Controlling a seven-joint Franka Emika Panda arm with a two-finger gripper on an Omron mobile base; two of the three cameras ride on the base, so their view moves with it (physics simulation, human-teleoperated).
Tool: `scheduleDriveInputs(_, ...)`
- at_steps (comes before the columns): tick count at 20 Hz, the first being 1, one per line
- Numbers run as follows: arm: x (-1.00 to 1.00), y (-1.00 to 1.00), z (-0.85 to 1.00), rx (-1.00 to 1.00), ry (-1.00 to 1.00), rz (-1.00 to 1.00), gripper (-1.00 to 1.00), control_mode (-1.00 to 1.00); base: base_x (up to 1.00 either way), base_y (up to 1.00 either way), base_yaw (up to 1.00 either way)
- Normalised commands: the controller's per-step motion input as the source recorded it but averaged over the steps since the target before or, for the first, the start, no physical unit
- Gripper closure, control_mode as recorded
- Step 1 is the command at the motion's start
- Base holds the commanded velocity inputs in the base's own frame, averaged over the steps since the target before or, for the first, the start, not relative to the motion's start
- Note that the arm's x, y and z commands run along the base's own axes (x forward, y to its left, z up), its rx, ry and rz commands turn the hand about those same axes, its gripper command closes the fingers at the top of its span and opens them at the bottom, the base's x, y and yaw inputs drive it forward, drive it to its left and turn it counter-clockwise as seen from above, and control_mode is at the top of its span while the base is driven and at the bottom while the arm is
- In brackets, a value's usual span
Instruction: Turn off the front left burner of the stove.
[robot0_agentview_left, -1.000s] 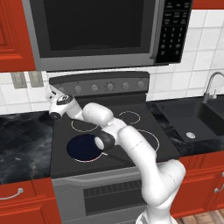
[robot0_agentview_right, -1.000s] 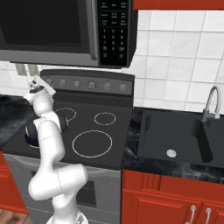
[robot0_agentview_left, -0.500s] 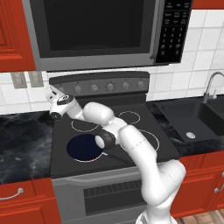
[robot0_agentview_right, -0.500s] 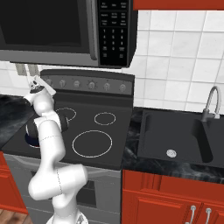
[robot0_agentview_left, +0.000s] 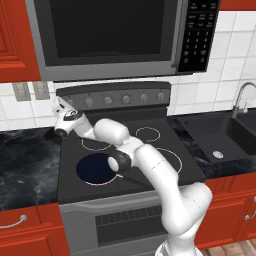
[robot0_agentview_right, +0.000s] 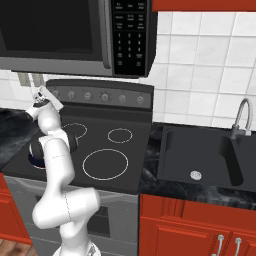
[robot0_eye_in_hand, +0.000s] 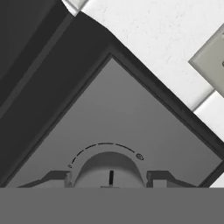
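The gripper (robot0_eye_in_hand: 109, 186) sits at the leftmost knob (robot0_eye_in_hand: 109, 168) on the stove (robot0_agentview_left: 150, 172) back panel, jaws straddling it though grip cannot be told, so turning it seems next to shut off the pan-covered front left burner (robot0_agentview_left: 100, 182).

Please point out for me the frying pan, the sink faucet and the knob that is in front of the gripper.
frying pan (robot0_agentview_left: 96, 167), left base view, middle of its dark-blue inside.
sink faucet (robot0_agentview_right: 242, 114), right base view, top of its curved spout.
knob (robot0_eye_in_hand: 109, 168), hand view, its rounded front face above the pointer mark.
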Motion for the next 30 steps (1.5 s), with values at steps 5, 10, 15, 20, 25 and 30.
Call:
scheduleDriveInputs(5,0.0,0.0,0.0,0.22,0.0,-0.15,1.0,-1.0,0.0,0.0,0.0)
scheduleDriveInputs(10,0.0,0.0,0.0,0.29,-0.02,-0.17,1.0,-1.0,0.0,0.0,0.0)
scheduleDriveInputs(15,0.0,0.0,0.0,0.34,-0.05,-0.18,1.0,-1.0,0.0,0.0,0.0)
scheduleDriveInputs(20,0.0,0.0,0.0,0.35,-0.06,-0.19,1.0,-1.0,0.0,0.0,0.0)
scheduleDriveInputs(25,0.0,0.0,0.03,0.36,-0.06,-0.2,1.0,-1.0,0.0,0.0,0.0)
scheduleDriveInputs(30,0.09,0.0,0.13,0.38,-0.05,-0.22,1.0,-1.0,0.0,0.0,0.0)
